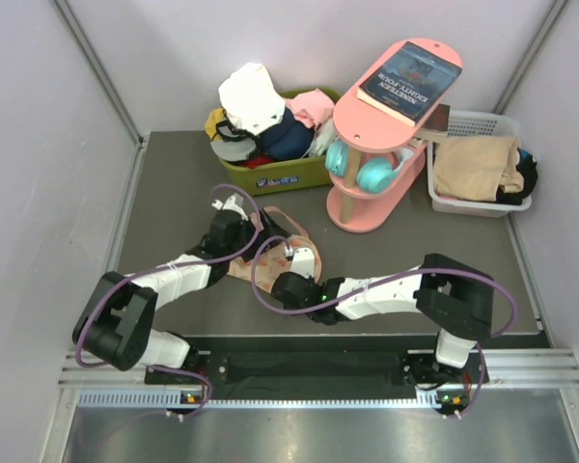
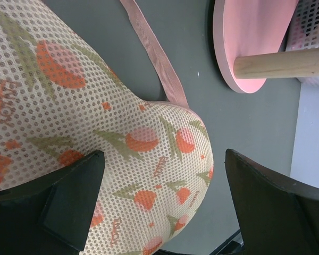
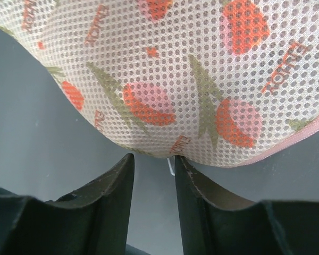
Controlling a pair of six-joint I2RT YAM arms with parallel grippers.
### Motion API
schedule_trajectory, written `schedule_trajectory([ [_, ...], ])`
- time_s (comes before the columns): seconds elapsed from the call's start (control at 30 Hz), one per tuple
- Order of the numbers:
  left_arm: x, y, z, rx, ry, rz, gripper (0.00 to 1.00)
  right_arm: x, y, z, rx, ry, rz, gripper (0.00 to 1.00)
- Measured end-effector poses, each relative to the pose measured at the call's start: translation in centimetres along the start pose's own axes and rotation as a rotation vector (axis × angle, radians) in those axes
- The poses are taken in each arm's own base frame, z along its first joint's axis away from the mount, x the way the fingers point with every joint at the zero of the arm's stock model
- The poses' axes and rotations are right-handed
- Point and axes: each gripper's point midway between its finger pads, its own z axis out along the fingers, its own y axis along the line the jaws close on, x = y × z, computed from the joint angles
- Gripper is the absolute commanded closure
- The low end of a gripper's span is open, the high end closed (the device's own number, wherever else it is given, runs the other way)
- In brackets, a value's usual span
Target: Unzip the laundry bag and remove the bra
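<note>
The laundry bag lies left of centre on the bench — left gripper jaws wide over it, right gripper jaws narrow at its edge, grip unclear — so an unpinned bag may simply slide rather than unzip.

Peach-beige mesh laundry bag with orange-red prints, green leaves, pink loop.

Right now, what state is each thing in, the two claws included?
laundry bag, lying on table, zip unclear
left gripper, wide open, straddling bag
right gripper, slightly open at bag's edge
green bin, full of clothes
white basket, holding tan cloth
book, closed, atop pink shelf
</note>
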Motion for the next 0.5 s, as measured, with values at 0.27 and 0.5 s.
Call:
schedule_trajectory([
  [0.27, -0.48, 0.22, -0.05, 0.001, -0.006, -0.009, 0.01, 0.19, -0.33, 0.18, 0.017, 0.002, 0.006, 0.70],
  [0.5, -0.64, 0.31, -0.09, 0.002, -0.006, -0.013, 0.01, 0.25, -0.59, 0.17, 0.030, 0.001, 0.010, 0.76],
])
